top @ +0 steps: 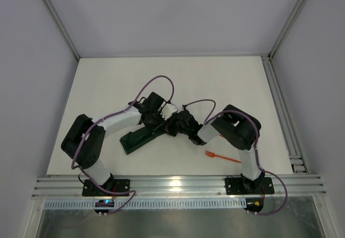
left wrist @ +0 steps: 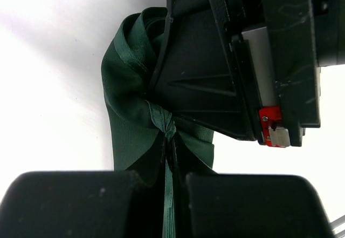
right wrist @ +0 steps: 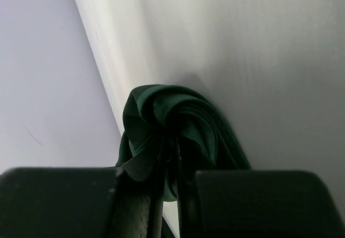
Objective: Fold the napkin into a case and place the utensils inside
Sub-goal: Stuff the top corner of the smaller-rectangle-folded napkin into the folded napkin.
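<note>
The dark green napkin (top: 137,139) lies as a narrow folded strip on the white table, running from the lower left up toward the two grippers. At its upper right end, my left gripper (top: 160,120) is shut on a pinch of the cloth (left wrist: 126,87), which bunches between the jaws (left wrist: 171,141). My right gripper (top: 173,126) faces it from the right and is shut on the bunched end of the napkin (right wrist: 178,108), with folds wrapped round its fingertips (right wrist: 171,146). One orange utensil (top: 222,157) lies flat on the table just left of the right arm's lower link.
An aluminium rail (top: 172,184) runs along the near edge where both arm bases are bolted. Another rail (top: 280,108) borders the table's right side. Grey enclosure walls stand on the left, back and right. The right gripper's black body (left wrist: 215,60) sits close in front of the left wrist camera.
</note>
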{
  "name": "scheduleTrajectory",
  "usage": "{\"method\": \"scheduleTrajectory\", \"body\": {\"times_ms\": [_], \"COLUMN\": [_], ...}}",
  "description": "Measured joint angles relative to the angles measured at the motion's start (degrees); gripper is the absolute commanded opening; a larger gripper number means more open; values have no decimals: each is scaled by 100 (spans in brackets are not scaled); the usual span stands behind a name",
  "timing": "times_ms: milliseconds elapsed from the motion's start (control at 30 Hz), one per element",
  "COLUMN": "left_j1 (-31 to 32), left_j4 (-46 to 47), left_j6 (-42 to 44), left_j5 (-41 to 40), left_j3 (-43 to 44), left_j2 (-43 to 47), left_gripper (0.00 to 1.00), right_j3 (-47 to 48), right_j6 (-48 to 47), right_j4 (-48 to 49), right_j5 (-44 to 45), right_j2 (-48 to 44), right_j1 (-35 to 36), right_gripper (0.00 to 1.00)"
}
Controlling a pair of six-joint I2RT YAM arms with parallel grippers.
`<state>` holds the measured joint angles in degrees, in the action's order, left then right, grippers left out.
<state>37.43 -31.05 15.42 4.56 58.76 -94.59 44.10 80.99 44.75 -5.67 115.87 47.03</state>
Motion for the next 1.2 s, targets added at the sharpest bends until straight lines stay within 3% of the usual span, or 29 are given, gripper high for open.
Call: {"method": "scheduleTrajectory", "body": {"times_ms": [700, 1000, 1200], "left_j1": [-7, -2, 0], "left_j4": [173, 258, 509], "left_j6": [741, 909, 953], "left_j5": [262, 511, 560], "left_j3": [-503, -636, -673], "left_j2": [986, 984, 496], "left_gripper": [0, 0, 0], "right_j3": [175, 234, 229], "right_j6": [-297, -278, -278], "right_j4": [-4, -42, -39], "right_j5": [-317, -280, -286], "right_j2": [-90, 22, 107], "right_j1": [0, -232, -323], "right_gripper": [18, 22, 22]}}
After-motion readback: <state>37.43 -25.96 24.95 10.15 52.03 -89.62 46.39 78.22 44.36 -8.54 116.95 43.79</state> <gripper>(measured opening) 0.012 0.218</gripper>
